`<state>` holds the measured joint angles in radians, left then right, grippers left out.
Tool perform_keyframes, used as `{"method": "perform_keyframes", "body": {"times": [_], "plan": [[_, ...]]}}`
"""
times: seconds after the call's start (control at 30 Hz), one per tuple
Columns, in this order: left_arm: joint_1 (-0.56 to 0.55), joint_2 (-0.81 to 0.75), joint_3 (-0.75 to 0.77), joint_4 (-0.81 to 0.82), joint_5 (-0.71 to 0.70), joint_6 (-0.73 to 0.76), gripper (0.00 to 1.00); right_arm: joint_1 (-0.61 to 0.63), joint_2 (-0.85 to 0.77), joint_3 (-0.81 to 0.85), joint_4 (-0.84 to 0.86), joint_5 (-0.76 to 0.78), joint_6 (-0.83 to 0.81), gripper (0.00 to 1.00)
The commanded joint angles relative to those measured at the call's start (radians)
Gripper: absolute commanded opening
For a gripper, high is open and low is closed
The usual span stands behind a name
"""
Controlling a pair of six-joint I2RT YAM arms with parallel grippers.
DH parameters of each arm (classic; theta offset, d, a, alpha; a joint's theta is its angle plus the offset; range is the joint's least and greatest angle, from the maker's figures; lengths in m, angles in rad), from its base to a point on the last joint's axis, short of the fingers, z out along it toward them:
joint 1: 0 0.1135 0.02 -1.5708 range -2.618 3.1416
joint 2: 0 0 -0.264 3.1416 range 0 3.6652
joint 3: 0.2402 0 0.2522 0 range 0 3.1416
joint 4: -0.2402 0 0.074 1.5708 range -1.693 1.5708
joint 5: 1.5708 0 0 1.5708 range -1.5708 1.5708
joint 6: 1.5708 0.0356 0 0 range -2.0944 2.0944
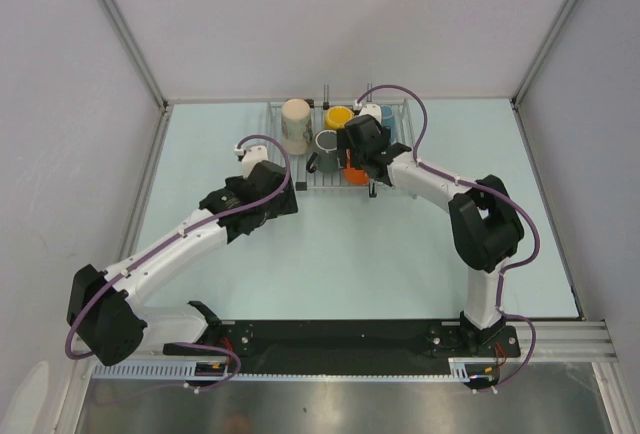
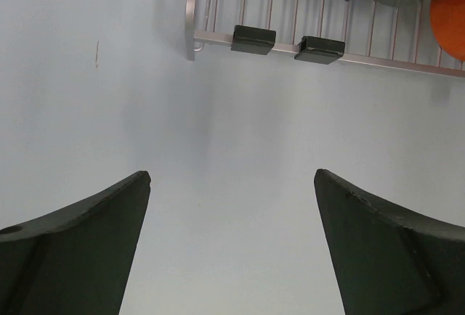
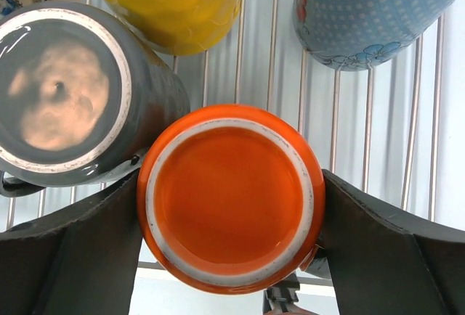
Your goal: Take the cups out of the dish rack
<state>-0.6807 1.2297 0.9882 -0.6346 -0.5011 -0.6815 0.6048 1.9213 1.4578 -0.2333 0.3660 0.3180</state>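
The silver wire dish rack stands at the back of the table. On it are the cream-beige cup, the yellow cup, the dark grey cup, the light blue cup and the orange cup. My right gripper is shut on the upside-down orange cup, one finger against each side, with the dark grey cup touching on the left. The yellow cup and light blue cup lie beyond. My left gripper is open and empty above bare table, short of the rack's front left corner.
Grey walls enclose the pale table on the left, back and right. Two black rack feet sit on the near rail. Upright prongs rise at the rack's back edge. The arm bases stand on a black rail at the near edge.
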Motion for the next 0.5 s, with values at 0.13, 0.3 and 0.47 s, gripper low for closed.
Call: {"method": "perform_keyframes", "body": {"times": [0.13,0.3,0.47], "plan": [[-0.006,-0.016,-0.016,0.018,0.004,-0.021,1.00,-0.004,-0.057,-0.074,-0.021,0.010,0.043,0.00],[-0.006,-0.007,-0.022,0.024,0.001,-0.018,1.00,-0.004,-0.110,-0.111,-0.017,0.063,0.047,0.00],[-0.006,0.011,-0.010,0.030,-0.001,-0.018,1.00,-0.013,-0.160,-0.068,-0.053,0.087,0.035,0.00]]}}
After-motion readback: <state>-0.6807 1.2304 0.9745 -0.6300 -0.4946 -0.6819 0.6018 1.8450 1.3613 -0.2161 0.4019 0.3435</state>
